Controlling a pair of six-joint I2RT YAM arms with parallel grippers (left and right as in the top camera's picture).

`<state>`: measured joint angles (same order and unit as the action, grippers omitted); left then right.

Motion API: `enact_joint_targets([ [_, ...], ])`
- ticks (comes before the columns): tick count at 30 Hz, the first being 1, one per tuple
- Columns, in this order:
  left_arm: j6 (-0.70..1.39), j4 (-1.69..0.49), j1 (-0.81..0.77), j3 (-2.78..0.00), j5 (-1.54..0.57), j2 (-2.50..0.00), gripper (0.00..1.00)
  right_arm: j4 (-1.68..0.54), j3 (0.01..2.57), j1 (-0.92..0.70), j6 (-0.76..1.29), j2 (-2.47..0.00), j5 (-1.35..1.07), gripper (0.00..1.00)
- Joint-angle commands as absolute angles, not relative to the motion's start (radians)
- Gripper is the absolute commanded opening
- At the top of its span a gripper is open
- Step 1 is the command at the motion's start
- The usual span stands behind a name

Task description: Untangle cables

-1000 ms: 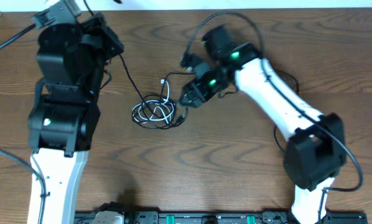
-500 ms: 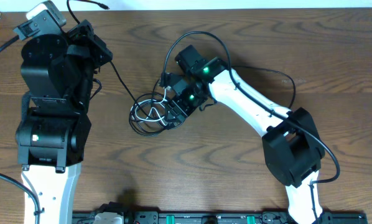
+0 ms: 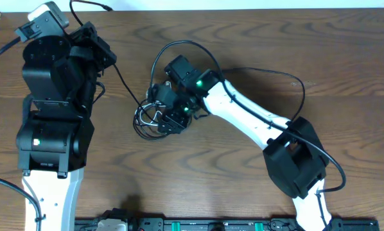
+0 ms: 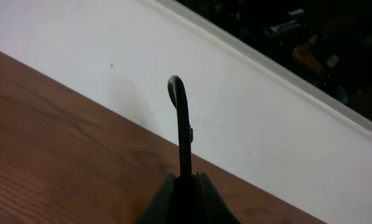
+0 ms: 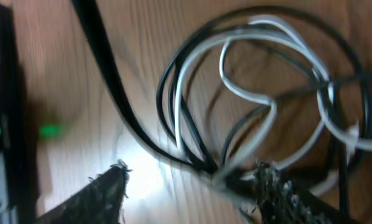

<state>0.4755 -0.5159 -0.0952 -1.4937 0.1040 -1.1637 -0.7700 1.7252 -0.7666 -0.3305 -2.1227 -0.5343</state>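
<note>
The right pincer (image 5: 192,186) has slid left over the cables (image 5: 251,93), jaws spread wide astride the tangle.

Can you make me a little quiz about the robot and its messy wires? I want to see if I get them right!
1. True or false: the right gripper is above the cable tangle with its jaws open.
2. What colour is the cable pinched in the left gripper? A white, B black, C grey.
3. Fill the gap: the tangle lies on a brown ___ table.
Key: 1 true; 2 B; 3 wooden.
</note>
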Motion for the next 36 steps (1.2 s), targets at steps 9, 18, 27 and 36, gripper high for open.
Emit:
enact_joint_targets([
  [9, 0.488, -0.523, -0.090, -1.498, 0.113, -1.161, 0.07, -0.642, 1.636, -0.786, -0.247, -2.130, -0.368, 0.48],
  [18, 0.488, -0.535, -0.090, -1.498, 0.114, -1.161, 0.08, -0.577, 1.576, -0.787, -0.227, -2.130, -0.363, 0.22],
  [27, 0.488, -0.569, -0.090, -1.498, 0.114, -1.162, 0.08, -0.589, 1.621, -0.715, -0.022, -2.070, -0.313, 0.01],
  [36, 0.483, -0.638, -0.090, -1.498, 0.118, -1.193, 0.25, -0.701, 1.714, -0.635, 0.027, -1.818, -0.339, 0.01],
])
